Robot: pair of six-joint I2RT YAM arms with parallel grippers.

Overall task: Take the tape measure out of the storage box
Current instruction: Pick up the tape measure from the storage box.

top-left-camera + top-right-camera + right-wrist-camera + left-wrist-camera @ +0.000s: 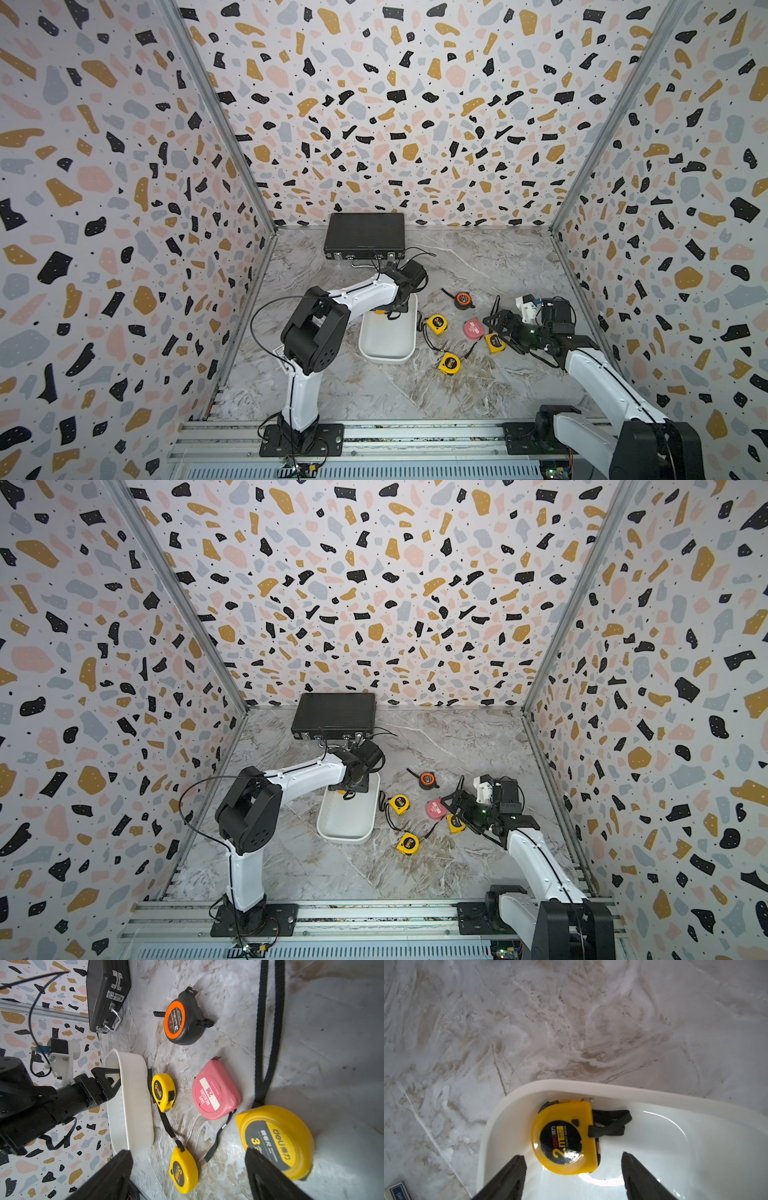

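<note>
Left wrist view gives me the clearest look: a yellow tape measure [564, 1136] lies flat inside the white box [591, 1086], tucked into a rounded corner against the wall, its black strap [610, 1124] bunched beside it. My left gripper [573, 1164] has its jaws spread, one tip on each side of the tape's near edge, not touching it as far as I can see. Only the fingertips [510, 1176] show; the rest is cut off at the bottom of the frame, as is most of the box.

In both top views the left arm's wrist hides that tape; I make out only a sliver of yellow at the upper end of the box [388, 336] [347, 816]. A black case [365, 235] sits at the back wall.

Right of the box, on the marble table [415, 395], lie five more tapes: an orange-and-black one [180, 1020], a pink one [215, 1089], and three yellow ones [164, 1091] [184, 1168] [276, 1138].

In the right wrist view my right gripper [189, 1176] is open wide and holds nothing, though one fingertip [268, 1174] overlaps the largest yellow tape in the frame; I cannot tell whether it touches.
</note>
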